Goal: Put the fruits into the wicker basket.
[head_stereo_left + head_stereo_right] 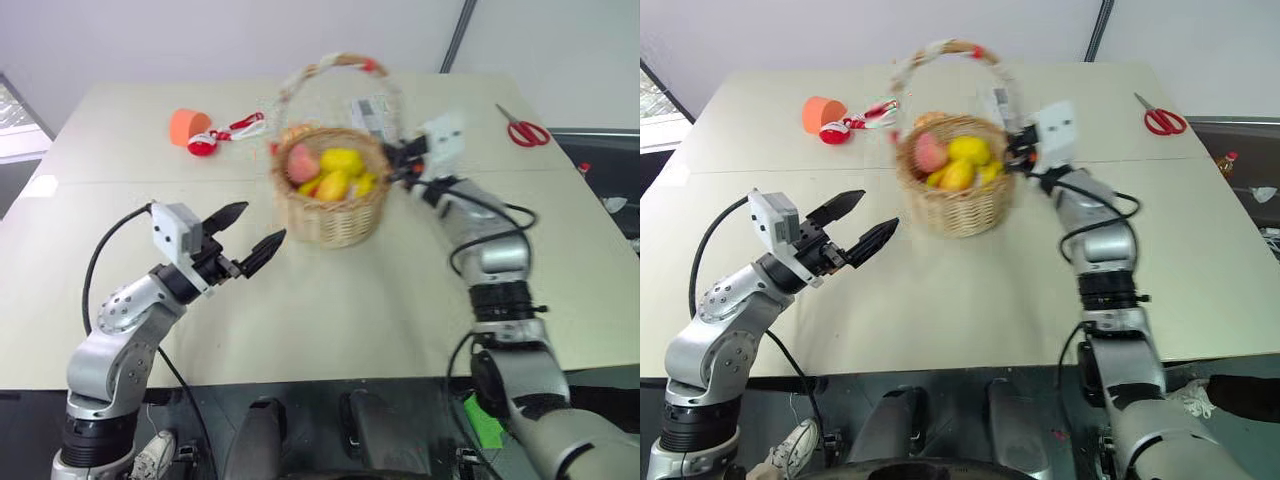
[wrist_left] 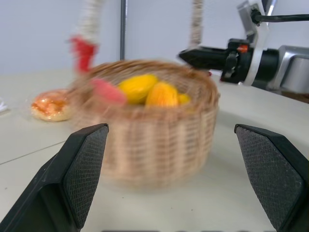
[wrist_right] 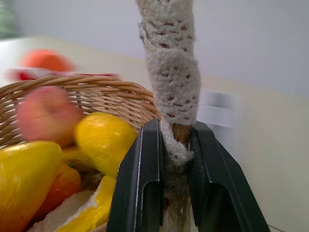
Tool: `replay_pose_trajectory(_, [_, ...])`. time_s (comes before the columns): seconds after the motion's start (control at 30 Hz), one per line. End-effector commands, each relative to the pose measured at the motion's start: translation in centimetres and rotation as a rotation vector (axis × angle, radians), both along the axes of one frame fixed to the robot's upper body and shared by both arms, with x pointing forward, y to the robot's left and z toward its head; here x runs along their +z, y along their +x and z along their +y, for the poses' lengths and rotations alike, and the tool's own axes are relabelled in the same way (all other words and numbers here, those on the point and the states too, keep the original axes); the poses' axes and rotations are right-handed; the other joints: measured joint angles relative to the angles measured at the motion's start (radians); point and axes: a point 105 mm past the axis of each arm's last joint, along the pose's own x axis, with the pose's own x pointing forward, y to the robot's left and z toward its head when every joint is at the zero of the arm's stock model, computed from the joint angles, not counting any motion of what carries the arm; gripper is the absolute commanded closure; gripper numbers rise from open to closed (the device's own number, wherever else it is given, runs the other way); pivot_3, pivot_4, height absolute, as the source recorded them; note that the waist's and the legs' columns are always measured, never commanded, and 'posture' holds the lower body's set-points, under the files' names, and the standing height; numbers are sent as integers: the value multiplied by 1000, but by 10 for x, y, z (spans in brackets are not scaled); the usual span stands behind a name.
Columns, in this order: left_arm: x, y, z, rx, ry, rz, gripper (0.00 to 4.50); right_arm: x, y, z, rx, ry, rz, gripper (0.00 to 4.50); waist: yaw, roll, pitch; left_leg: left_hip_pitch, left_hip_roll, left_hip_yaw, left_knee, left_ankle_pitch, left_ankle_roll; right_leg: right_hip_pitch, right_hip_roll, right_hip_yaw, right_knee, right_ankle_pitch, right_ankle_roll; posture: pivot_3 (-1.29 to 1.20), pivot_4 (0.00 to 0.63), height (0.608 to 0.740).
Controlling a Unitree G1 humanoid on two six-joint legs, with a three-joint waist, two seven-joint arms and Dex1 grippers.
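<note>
The wicker basket stands mid-table, its ribboned handle arching overhead. Inside lie the fruits: a pink peach, a yellow lemon and an orange-yellow mango. My right gripper is shut on the handle's base at the basket's right rim, and it also appears in the head view as the right gripper. My left gripper is open in front and to the left of the basket, its fingers wide apart and holding nothing.
An orange cup and a red-and-white item lie at the back left. Red-handled scissors are at the back right, a packet behind the basket. A wrapped bun-like thing sits beside the basket.
</note>
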Motion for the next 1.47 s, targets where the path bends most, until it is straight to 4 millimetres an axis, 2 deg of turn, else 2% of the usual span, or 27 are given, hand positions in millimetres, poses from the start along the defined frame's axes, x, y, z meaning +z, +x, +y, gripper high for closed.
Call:
replay_pose_trajectory(0.03, [5, 3, -7, -38, 18, -40, 0, 19, -9, -61, -226, 18, -97, 4362, -1, 0, 0, 0, 0, 1, 0, 0, 0, 0, 0, 0, 0, 0, 0, 0, 150, 740])
replay_pose_trajectory(0.17, [4, 9, -12, -62, 19, -43, 0, 6, -13, -101, -365, 41, -81, 4362, -26, 0, 0, 3, 1, 4, -1, 0, 1, 0, 3, 4, 0, 0, 0, 0, 150, 740])
replay_pose_trajectory(0.27, [3, 12, -15, -70, 19, -44, 0, -4, -13, -109, -381, 40, -60, 4362, -36, 0, 0, 5, 4, 5, -1, 0, 1, 0, 7, 7, 1, 0, 0, 0, 150, 740])
replay_pose_trajectory(0.33, [2, 12, -15, -70, 20, -44, 0, -5, -14, -109, -362, 60, -62, 3313, -38, 0, 0, 5, 4, 5, -1, 0, 1, 0, 8, 8, 2, 0, 0, 0, 150, 740])
replay_pose_trajectory(0.4, [1, 13, -13, -59, 25, -41, 0, -1, -16, -108, -354, 65, -75, 2447, -37, 0, 0, 5, 5, 5, -1, 0, 1, 0, 8, 8, 2, 0, 0, 0, 150, 740])
replay_pose_trajectory(0.53, [-9, 14, -1, 8, 42, -10, 0, 4, -29, -103, -280, 36, -98, 457, -36, 0, 0, 4, 5, 5, -1, 0, 1, 0, 8, 9, 2, 0, 0, 0, 150, 740])
replay_pose_trajectory(0.6, [-18, 16, 8, 57, 72, 12, 0, -2, -38, -100, -214, -6, -81, 457, -30, 0, 0, 4, 5, 5, -1, 0, 1, 0, 8, 9, 1, 0, 0, 0, 150, 740])
replay_pose_trajectory(0.7, [-35, 14, 38, 170, 103, 51, 0, -15, -61, -103, -116, -48, -34, 457, -28, 0, 0, 4, 5, 5, -1, -1, 1, 0, 8, 9, 1, 0, 0, 0, 150, 740])
replay_pose_trajectory(0.8, [-42, 8, 59, 241, 122, 65, 0, -17, -75, -98, -44, -58, -24, 457, -29, 0, 0, 4, 5, 5, -1, -1, 2, 0, 8, 9, 1, 0, 0, 0, 150, 740])
replay_pose_trajectory(0.9, [-47, 3, 79, 303, 140, 82, 0, -19, -84, -83, 58, -58, -7, 457, -32, 1, 0, 5, 5, 6, 0, -1, 2, 0, 8, 9, 1, 0, 0, 0, 150, 740])
replay_pose_trajectory(1.0, [-51, -1, 97, 354, 161, 95, 0, -28, -93, -58, 198, -76, 38, 457, -32, 1, 0, 6, 5, 7, 0, -1, 2, 0, 8, 9, 2, 0, 0, 0, 150, 740])
replay_pose_trajectory(1.13, [-56, -6, 112, 397, 176, 116, 0, -57, -111, -8, 437, -177, 152, 457, -28, 0, 0, 5, 6, 6, -1, -1, 2, 0, 8, 9, 1, -1, 0, 0, 150, 740])
replay_pose_trajectory(1.2, [-58, -6, 116, 414, 185, 132, 0, -68, -115, 8, 498, -197, 182, 457, -28, 0, 0, 5, 6, 6, -1, -1, 2, 0, 8, 9, 1, -1, 0, 0, 150, 740])
replay_pose_trajectory(1.33, [-62, -10, 119, 432, 184, 150, 0, -80, -113, 27, 543, -213, 194, 457, -28, 0, 0, 5, 6, 7, 0, -1, 2, 0, 8, 9, 1, -1, 0, 0, 150, 740])
replay_pose_trajectory(1.47, [-65, -13, 118, 433, 178, 158, 0, -85, -108, 31, 561, -225, 190, 457, -29, 0, 0, 5, 6, 7, 0, -1, 2, 0, 8, 9, 1, -1, 0, 0, 150, 740])
